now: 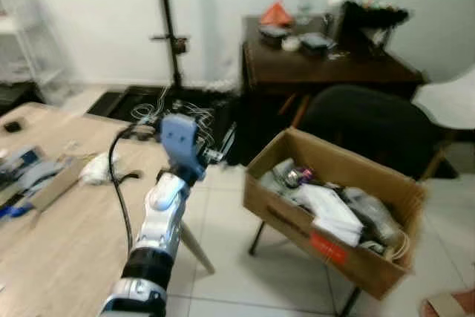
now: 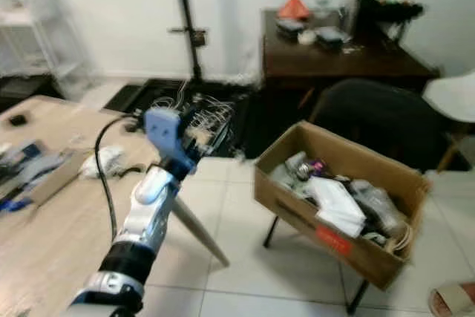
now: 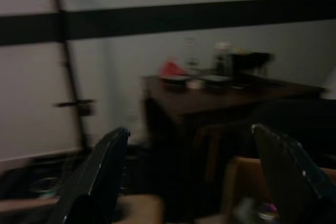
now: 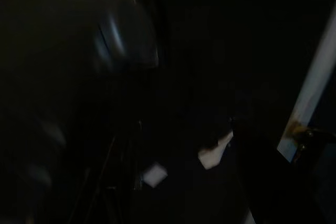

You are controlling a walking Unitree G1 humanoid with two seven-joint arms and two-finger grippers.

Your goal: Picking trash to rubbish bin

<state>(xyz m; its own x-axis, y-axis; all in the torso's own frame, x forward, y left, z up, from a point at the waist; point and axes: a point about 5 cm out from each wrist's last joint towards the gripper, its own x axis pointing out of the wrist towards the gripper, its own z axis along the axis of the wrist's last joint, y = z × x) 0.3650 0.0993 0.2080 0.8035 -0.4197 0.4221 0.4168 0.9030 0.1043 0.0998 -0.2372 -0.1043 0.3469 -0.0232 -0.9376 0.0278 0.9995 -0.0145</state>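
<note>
Pale wood-grain table (image 1: 67,243); left end effector (image 3: 189,182) spread wide, empty, near trash-filled cardboard box (image 1: 375,261).

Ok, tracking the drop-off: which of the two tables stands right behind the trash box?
The dark table by the wall stands behind the cardboard box; the light one is beside the left gripper.

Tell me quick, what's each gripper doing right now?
Left gripper: open, holding nothing, raised toward the cardboard box.
Right gripper: cannot be told, its wrist view is too dark.
</note>
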